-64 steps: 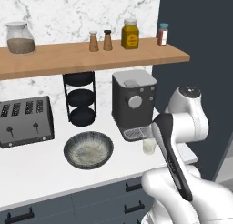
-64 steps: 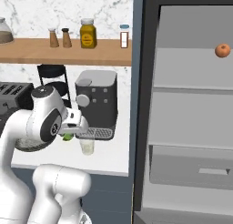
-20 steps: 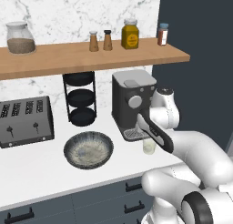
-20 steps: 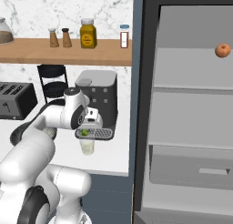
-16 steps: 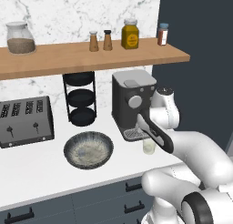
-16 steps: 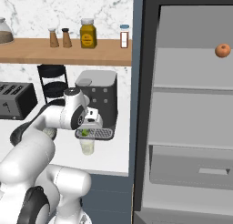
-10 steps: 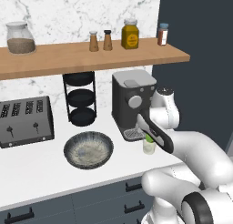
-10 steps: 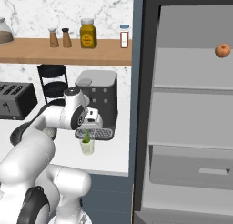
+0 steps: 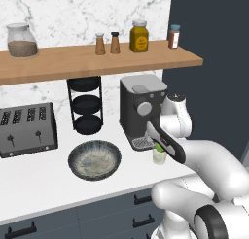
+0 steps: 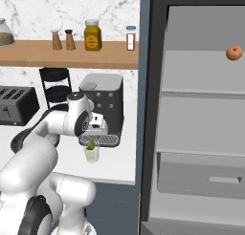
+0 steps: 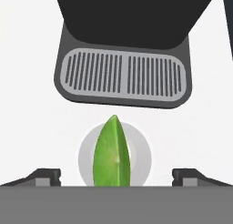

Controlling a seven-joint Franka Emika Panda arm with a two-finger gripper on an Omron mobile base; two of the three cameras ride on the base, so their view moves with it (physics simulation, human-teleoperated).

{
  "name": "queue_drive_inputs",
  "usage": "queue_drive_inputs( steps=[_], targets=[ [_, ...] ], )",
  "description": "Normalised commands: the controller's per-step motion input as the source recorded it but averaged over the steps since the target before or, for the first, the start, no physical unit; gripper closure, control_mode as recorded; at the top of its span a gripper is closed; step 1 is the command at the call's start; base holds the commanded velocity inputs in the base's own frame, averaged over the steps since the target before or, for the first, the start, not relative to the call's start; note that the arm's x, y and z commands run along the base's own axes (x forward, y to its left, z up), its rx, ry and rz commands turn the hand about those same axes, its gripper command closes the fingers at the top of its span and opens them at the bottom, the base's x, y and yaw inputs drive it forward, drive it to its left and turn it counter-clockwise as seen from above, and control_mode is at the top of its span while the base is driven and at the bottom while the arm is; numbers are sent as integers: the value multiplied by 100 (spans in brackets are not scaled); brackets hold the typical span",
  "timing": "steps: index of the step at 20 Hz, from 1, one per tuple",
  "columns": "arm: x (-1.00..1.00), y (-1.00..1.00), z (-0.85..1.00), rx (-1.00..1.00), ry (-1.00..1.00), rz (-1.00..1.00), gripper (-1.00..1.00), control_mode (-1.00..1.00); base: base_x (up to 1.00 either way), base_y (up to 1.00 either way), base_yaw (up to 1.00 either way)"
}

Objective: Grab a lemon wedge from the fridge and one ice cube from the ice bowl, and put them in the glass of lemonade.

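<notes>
The green lemon wedge (image 11: 112, 152) stands on end in the mouth of the glass of lemonade (image 11: 140, 157), free of both fingers. My gripper (image 11: 119, 175) hangs open straight above it, its fingertips (image 11: 44, 175) spread wide on either side. From the bases, the wedge (image 10: 90, 144) pokes out of the glass (image 10: 92, 154) in front of the coffee machine, just below my gripper (image 10: 94, 132). The same glass (image 9: 159, 156) sits under the gripper (image 9: 156, 141). The ice bowl (image 9: 94, 159) rests on the counter to the left. The fridge (image 10: 201, 133) stands open on the right.
The coffee machine (image 9: 140, 107) and its drip tray (image 11: 124, 73) stand right behind the glass. A black tiered rack (image 9: 85, 104) and a toaster (image 9: 26, 128) lie further left. A shelf (image 9: 97, 60) with jars hangs above. An orange fruit (image 10: 234, 53) sits on a fridge shelf.
The arm swung right over the glass with the wedge. In the last second the wedge dropped from the fingers into the glass.
</notes>
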Motion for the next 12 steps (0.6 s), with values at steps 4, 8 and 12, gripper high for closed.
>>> queue_drive_inputs(
  steps=[4, 8, 12],
  targets=[
    [-4, 0, 0, 0, 0, 0, -100, -100, 0, 0, 0],
    [-40, -2, 3, 1, -7, 0, -100, -100, 0, 0, 0],
    [-37, 1, 15, 1, -13, -1, -100, -100, 0, 0, 0]
  ],
)
